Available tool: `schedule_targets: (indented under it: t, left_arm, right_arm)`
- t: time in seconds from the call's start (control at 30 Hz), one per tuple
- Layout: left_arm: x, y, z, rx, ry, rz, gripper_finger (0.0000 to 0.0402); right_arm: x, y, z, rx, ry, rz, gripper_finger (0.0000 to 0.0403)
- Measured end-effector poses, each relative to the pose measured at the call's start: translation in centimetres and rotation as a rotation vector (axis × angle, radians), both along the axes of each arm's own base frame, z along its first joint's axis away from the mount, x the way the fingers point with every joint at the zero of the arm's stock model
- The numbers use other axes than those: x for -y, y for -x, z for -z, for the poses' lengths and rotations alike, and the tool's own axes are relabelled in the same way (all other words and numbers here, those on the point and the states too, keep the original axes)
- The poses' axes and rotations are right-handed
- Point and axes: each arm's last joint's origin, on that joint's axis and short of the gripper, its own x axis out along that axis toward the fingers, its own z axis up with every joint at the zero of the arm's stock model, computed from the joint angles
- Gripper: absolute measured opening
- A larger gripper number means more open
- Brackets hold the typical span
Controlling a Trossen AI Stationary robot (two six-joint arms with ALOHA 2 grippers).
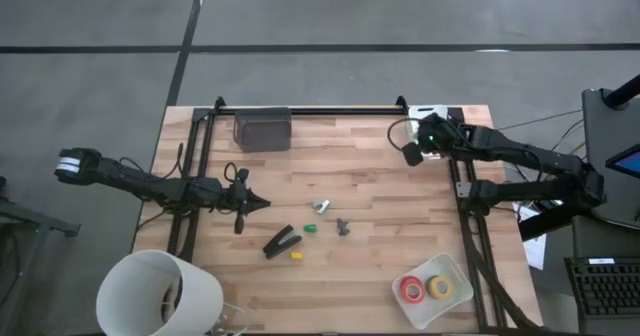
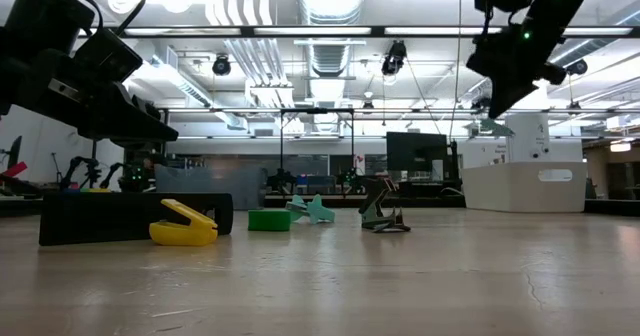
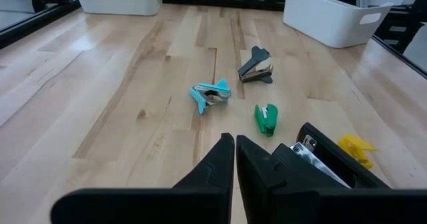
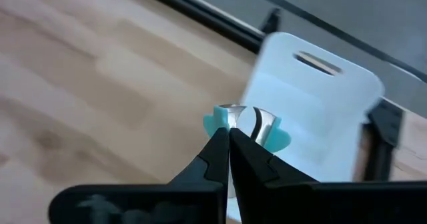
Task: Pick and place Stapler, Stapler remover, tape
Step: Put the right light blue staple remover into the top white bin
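Stapler point(image 1: 283, 243) lies near-centre on the table point(image 1: 380, 146); tape rolls point(image 1: 425, 288) sit in the near-right tray point(image 1: 447, 309). Right gripper point(image 4: 229, 132) pinches a teal staple remover point(image 4: 241, 125) far right; left gripper point(image 3: 235, 140) pressed together.

You see a smooth pale wood surface point(image 1: 350, 266), a matt black stapler point(image 1: 282, 242), and a glossy white plastic bin point(image 1: 455, 272).
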Motion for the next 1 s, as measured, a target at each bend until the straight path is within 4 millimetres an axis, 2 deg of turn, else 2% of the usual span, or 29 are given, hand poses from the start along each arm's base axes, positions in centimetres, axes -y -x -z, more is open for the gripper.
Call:
schedule_targets:
  t: [0.33,0.67,0.87,1.0]
  left_arm:
    - [0.0,0.0,0.0,0.0,0.0,0.0,0.0021]
    - [0.0,0.0,0.0,0.0,0.0,0.0,0.0021]
    - [0.0,0.0,0.0,0.0,0.0,0.0,0.0019]
    - [0.0,0.0,0.0,0.001,0.0,0.0,0.0019]
  right_arm:
    - [3.6,1.6,0.9,-0.085,-0.033,0.162,0.0008]
    - [7.0,0.6,3.5,-0.186,-0.085,0.189,0.0008]
    - [8.9,1.0,5.2,-0.222,-0.171,0.218,0.0008]
    - [9.5,0.9,5.6,-0.24,-0.198,0.213,0.0008]
